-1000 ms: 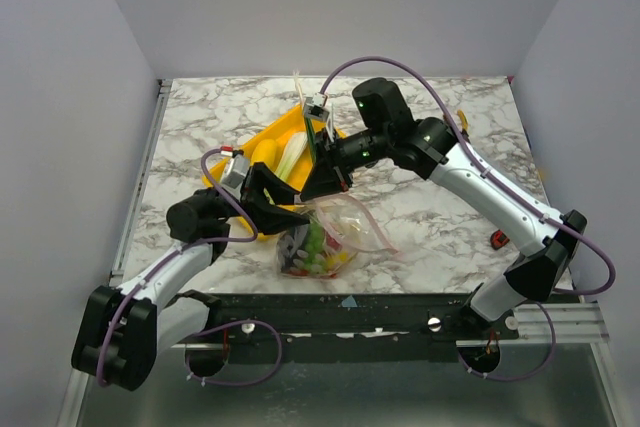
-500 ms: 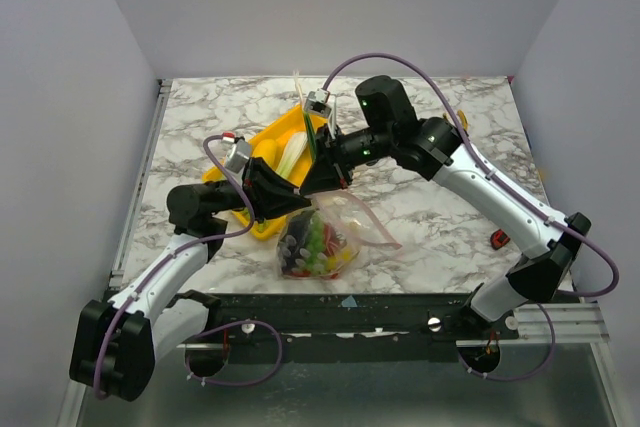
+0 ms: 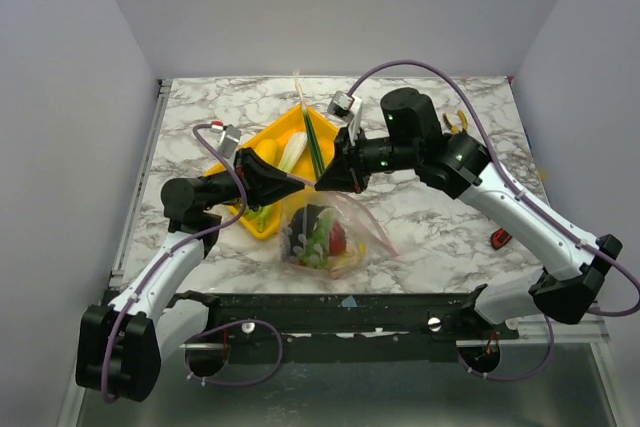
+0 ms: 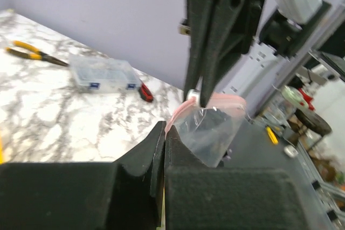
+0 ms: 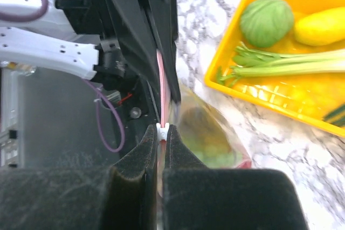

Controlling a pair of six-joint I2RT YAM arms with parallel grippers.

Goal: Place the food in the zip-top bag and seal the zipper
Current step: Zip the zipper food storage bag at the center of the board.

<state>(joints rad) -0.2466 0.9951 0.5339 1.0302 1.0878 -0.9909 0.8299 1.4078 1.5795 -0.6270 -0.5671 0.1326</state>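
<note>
Left arm (image 3: pixel 165 262), right arm (image 3: pixel 520 212): white link shells, black joint housings. Purple cable (image 3: pixel 400 64) loops along each. Left gripper (image 4: pixel 164 136), right gripper (image 5: pixel 161 129): matte black wedge fingers. Green lights (image 3: pixel 392 117) on right wrist.

Set on a white, grey-veined marble-pattern table (image 3: pixel 230 97). Boxed in by plain pale lilac-grey panels: back wall (image 3: pixel 340 7), left wall (image 3: pixel 60 147), right wall (image 3: pixel 590 67). Bounded at the near edge by a black rail (image 3: pixel 340 309), above dull metal sheet (image 3: pixel 350 392). Lit softly and evenly.

Clear, crinkly zip-top bag (image 3: pixel 368 230) sags near the desk's near edge, its pink zipper (image 5: pixel 160 87) stretched taut above it. Inside are a red round fruit (image 3: pixel 338 239), green pieces and perhaps a dark fish. Cabbage (image 5: pixel 267 21), leeks (image 5: pixel 291 64) and a yellow piece (image 5: pixel 322 25) lie apart, toward the left edge.
</note>
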